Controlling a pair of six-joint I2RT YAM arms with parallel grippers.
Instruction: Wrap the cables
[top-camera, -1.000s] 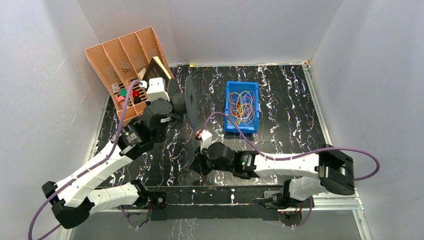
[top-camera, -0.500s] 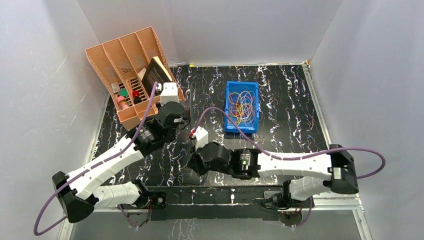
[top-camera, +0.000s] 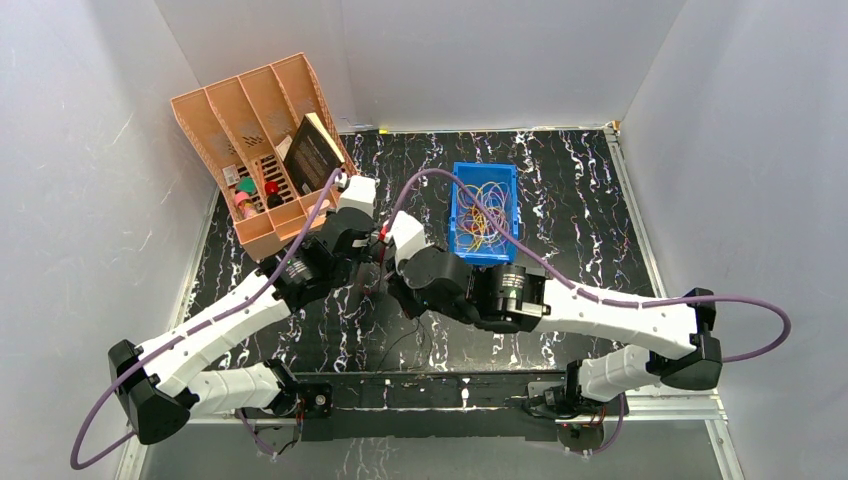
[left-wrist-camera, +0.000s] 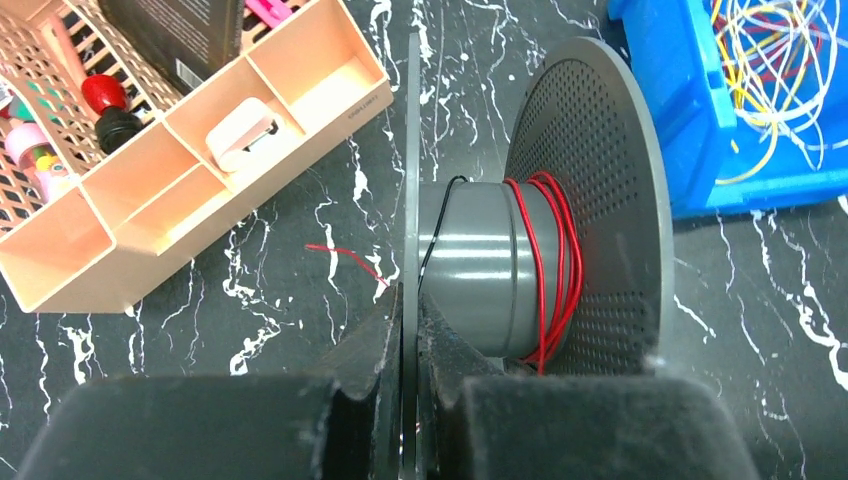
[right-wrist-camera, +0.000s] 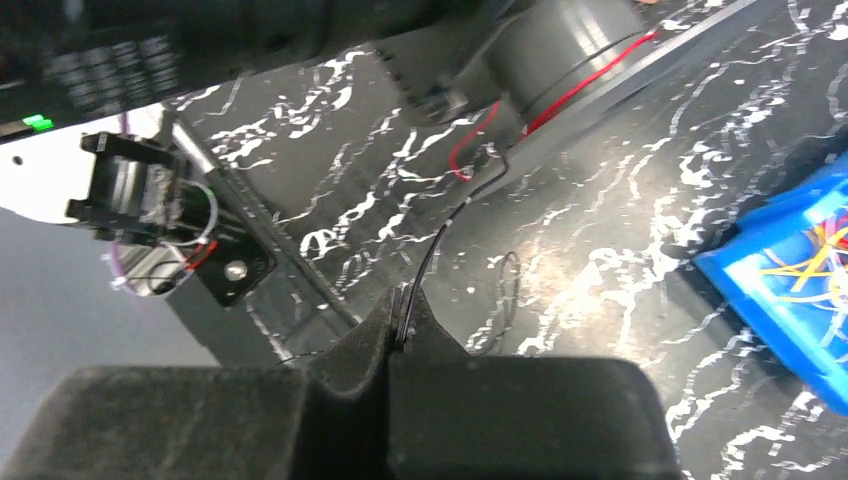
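The right claw (right-wrist-camera: 400, 312) is closed tight on a thin black cable (right-wrist-camera: 440, 245), which can be traced up to the grey spool (left-wrist-camera: 480, 265). The spool's thin flange is pinched edge-on by the left claw (left-wrist-camera: 410, 300), and red cable (left-wrist-camera: 550, 270) is seen coiled on the hub. From above, the spool is mostly hidden by both wrists. Toward the counter's (top-camera: 580, 220) far edge, coloured cables (left-wrist-camera: 770, 60) are tangled in a blue bin (left-wrist-camera: 660, 110).

Nothing can be read: the pale label on the dark book (left-wrist-camera: 165, 30) and the tiny print on the peach organizer (left-wrist-camera: 342, 58) are too small.
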